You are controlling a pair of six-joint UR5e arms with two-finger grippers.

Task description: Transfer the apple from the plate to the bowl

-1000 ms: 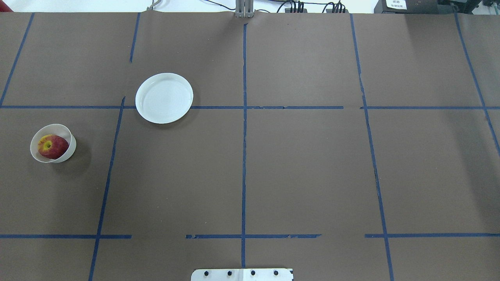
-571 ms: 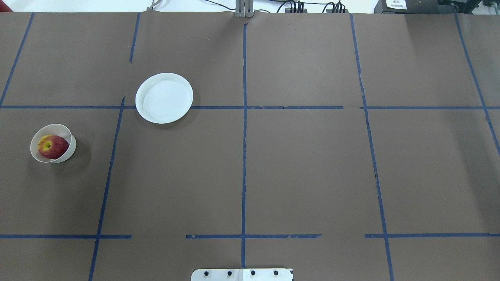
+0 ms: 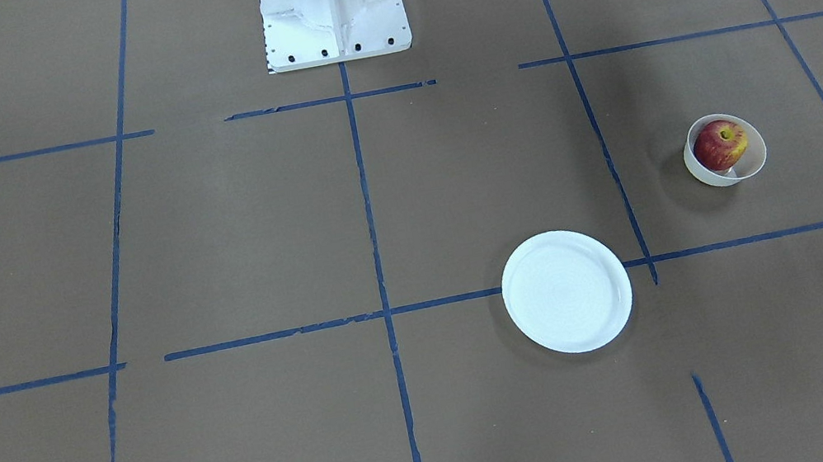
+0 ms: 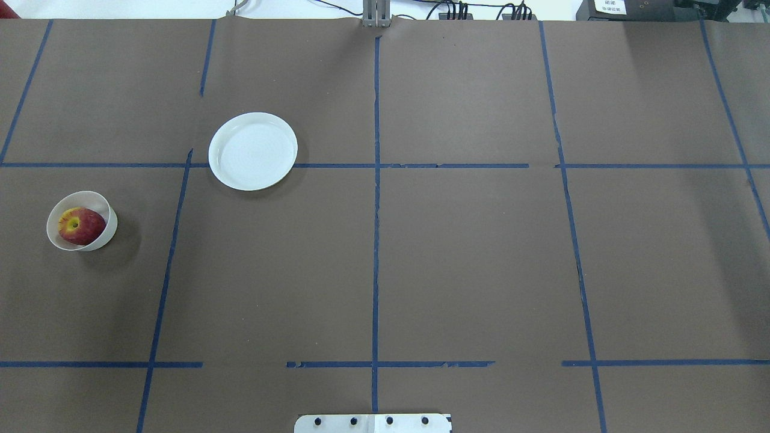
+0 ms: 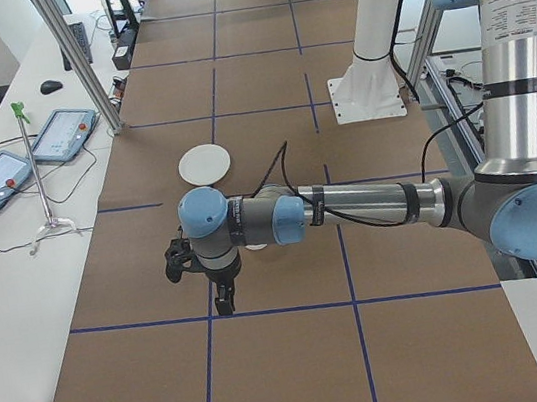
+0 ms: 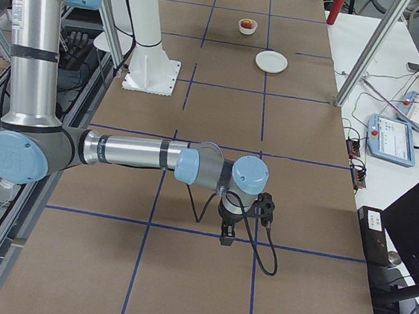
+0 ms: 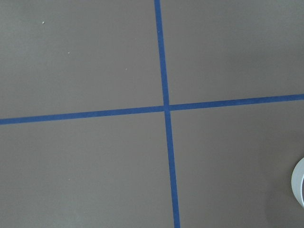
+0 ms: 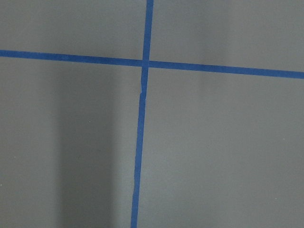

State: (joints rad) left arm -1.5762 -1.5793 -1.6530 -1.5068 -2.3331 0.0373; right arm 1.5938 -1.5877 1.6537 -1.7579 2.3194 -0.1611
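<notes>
Nothing on the counter point(image 4: 469, 270) has shifted in the last second: the apple point(image 4: 82, 226) sits in the bowl point(image 4: 109, 233).
Left arm point(image 5: 351, 209) and right arm point(image 6: 135, 151) reach out low over opposite ends; the left gripper point(image 5: 226, 306) and right gripper point(image 6: 227, 238) point down, seen only side-on, so I cannot tell whether their fingers are apart or together. The white plate point(image 4: 252, 151) lies well apart from the bowl, which stands on the robot's left.
</notes>
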